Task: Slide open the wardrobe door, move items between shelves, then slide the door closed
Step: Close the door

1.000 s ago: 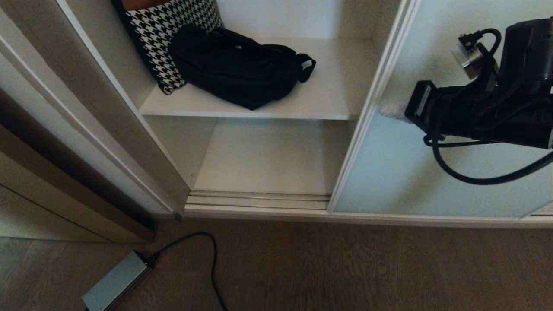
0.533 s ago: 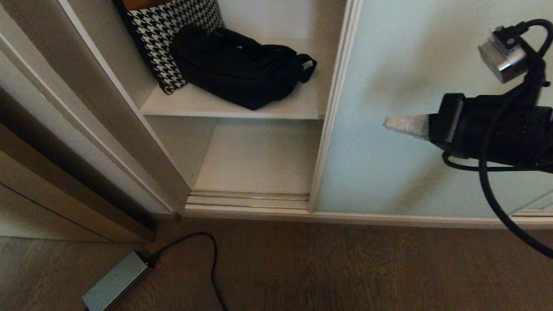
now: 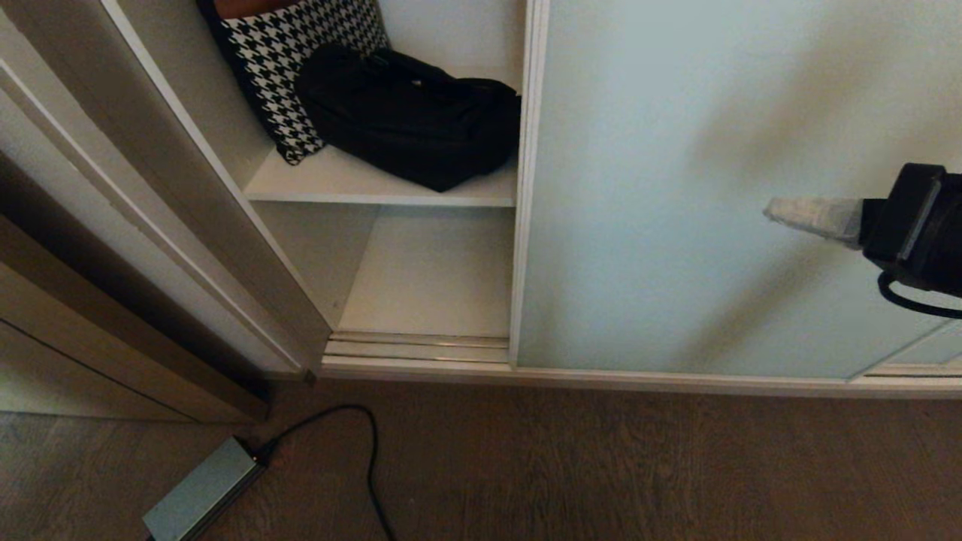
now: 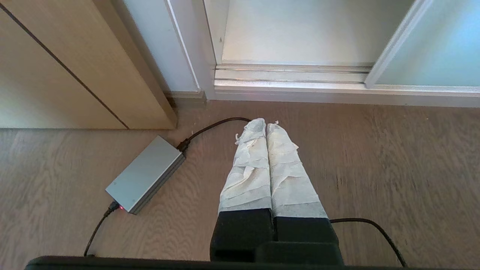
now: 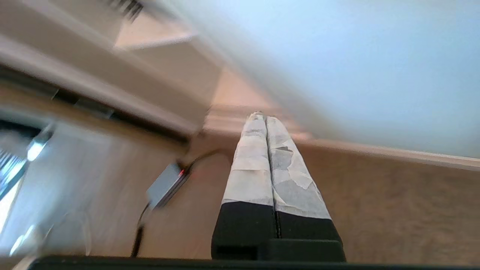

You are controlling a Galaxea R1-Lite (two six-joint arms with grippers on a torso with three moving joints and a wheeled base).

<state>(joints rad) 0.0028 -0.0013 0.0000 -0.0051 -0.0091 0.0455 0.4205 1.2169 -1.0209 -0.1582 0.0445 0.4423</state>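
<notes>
The pale green frosted sliding wardrobe door (image 3: pixel 714 188) covers the right part of the wardrobe; its cream edge stands at mid-width, leaving the left part uncovered. On the upper of the shelves (image 3: pixel 338 184) lie a black bag (image 3: pixel 406 113) and a houndstooth bag (image 3: pixel 293 52); the lower board (image 3: pixel 428 278) is bare. My right gripper (image 3: pixel 770 210) is shut with nothing in it, in front of the door's glass at the far right, apart from the door's edge. My left gripper (image 4: pixel 265 123) hangs shut and empty above the wooden floor, near the floor track (image 4: pixel 292 73).
A grey power brick (image 3: pixel 199 496) with a black cable (image 3: pixel 361 443) lies on the wooden floor (image 3: pixel 639 466) before the wardrobe. A brown wooden door frame (image 3: pixel 113 330) stands at the left. The grooved metal track (image 3: pixel 417 347) runs along the wardrobe's base.
The sliding door has travelled left, now hiding the right end of the black bag and more of the shelves. My right gripper has drawn back to the right and higher, away from the door's edge.
</notes>
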